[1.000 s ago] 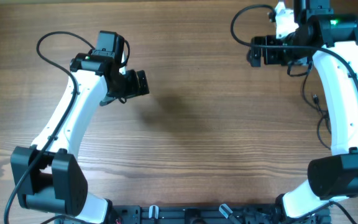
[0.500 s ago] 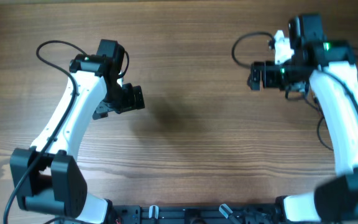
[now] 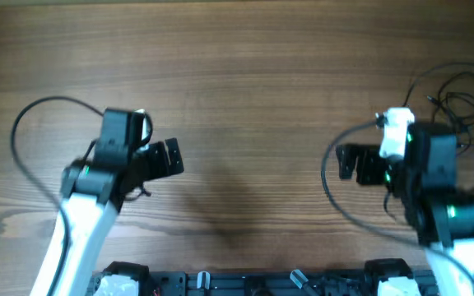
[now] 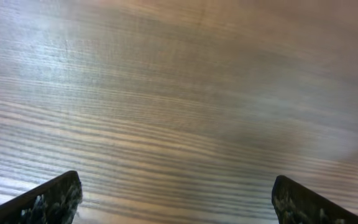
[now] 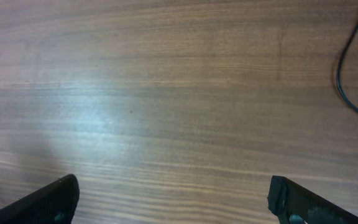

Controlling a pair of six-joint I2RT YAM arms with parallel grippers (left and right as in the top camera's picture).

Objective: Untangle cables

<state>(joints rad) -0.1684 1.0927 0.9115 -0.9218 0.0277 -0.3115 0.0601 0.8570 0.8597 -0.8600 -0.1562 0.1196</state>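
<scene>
**Cables untouched, drawing-back stage**

Cables [image 3: 457, 97] lie in one loose black tangle at the bench's [image 3: 245, 74] far right, just beyond my right arm [image 3: 434, 185]. I can't count the separate strands. Left jaws and right jaws are both spread wide and empty over bare wood. I judge the next move to be settling both arms back at rest, away from the heap. The count is two arms and one tangle.

Pale glare on table [image 5: 98, 124], overhead view motion-blurred.
</scene>
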